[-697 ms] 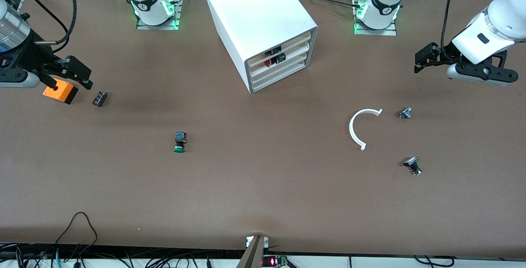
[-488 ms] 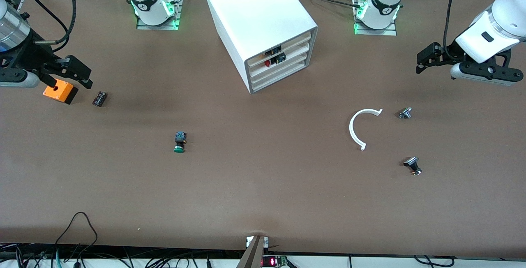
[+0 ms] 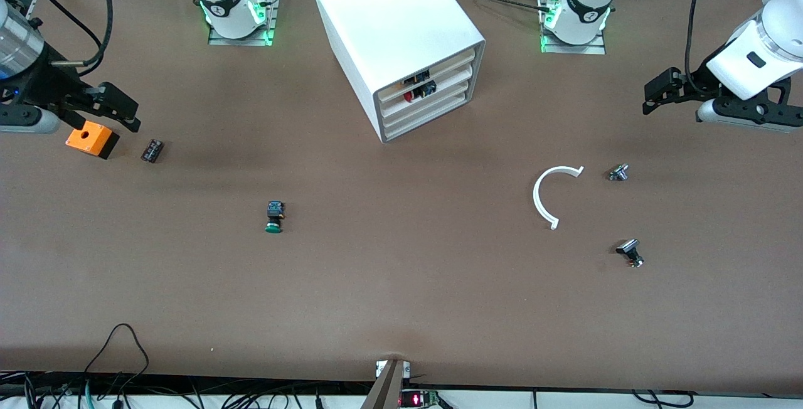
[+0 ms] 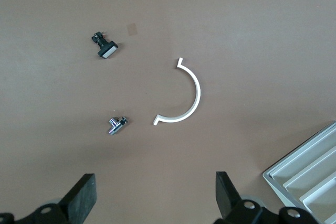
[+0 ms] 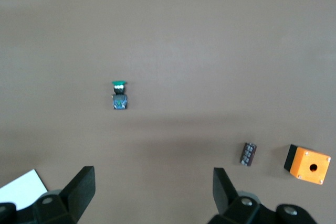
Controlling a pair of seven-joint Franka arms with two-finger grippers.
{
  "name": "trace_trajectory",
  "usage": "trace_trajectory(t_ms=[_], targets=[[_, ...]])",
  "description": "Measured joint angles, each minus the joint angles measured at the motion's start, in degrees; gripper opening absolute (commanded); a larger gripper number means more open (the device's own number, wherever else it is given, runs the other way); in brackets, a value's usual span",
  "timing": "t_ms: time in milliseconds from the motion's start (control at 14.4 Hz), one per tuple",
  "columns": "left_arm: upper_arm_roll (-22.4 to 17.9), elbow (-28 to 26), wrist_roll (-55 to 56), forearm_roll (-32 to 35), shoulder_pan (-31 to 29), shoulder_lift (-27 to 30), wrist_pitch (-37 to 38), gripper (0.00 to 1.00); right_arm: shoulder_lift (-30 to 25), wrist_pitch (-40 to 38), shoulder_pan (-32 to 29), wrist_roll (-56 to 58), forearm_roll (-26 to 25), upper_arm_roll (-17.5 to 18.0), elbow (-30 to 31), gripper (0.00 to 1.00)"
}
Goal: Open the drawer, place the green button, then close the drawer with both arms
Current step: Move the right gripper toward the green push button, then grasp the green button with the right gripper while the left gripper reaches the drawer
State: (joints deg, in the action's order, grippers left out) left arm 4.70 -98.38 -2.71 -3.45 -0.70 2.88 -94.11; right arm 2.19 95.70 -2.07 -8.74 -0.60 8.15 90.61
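The white four-drawer cabinet stands between the two arm bases. Its third drawer from the top sits pushed in, just below the one showing a red button. The green-capped button lies on its side on the brown table, nearer the front camera than the cabinet and toward the right arm's end; the right wrist view shows this button too. My left gripper hangs open and empty over the table at the left arm's end, its jaws wide apart. My right gripper hovers open and empty beside an orange box.
An orange box and a small black part lie under the right gripper's end. A white half-ring, a silver part and a black-and-silver part lie toward the left arm's end. Cables run along the table's front edge.
The left gripper has drifted outward toward the left arm's end of the table. The right gripper has barely moved. Nothing on the table has shifted.
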Motion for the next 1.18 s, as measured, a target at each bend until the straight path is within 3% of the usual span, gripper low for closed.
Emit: trace_trajectory(t_ms=[418,766,1184], targets=[[0.28,0.05,0.0,0.0,0.01,-1.0,1.39,1.0,4.09,-1.38,0.43,0.04,0.44,0.37,0.51,0.99],[0.27,2.56,-0.04,-1.29,-0.07,-4.83,1.82,1.0,9.09,4.39,3.68,0.04,0.83,0.7,0.56,0.99],[0.91,3.95,-1.06,-15.86,0.55,-7.88,6.99,1.0,15.41,14.75,6.69,0.41,0.84,0.78,2.25,0.99]])
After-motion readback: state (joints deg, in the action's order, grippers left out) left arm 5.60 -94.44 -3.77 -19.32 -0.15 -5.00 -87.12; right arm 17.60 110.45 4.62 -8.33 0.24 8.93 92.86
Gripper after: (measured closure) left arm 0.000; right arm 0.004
